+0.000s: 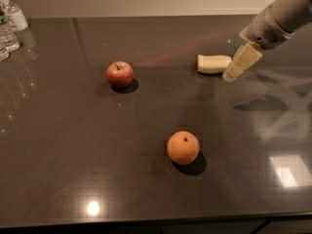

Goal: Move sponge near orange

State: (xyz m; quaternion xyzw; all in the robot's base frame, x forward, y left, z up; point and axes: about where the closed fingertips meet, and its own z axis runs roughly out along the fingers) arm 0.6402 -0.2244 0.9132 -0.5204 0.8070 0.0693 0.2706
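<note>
Camera view:
Gripper: the blocky cream two-finger gripper (241,65) hung at the two o'clock part of the dark polished table (73,155), just beside the sponge's right end; whether it touched could not be told.
End effector state: it stood fully open; it had hold of nothing.
Sponge: the pale yellow-cream soft rectangular sponge (213,64) lay flat on the table at one o'clock.
Orange: the round dimpled orange fruit (183,147) sat near centre, toward five o'clock, well apart from the sponge.
Step in hand, judged: approach to the sponge; grasp not yet made.
Next move, judged: settle over the sponge, close on it, then carry it toward six o'clock.
Other items: a red apple (119,74) at ten o'clock; clear plastic bottles (9,26) at the far left edge.
Writing: none legible.
</note>
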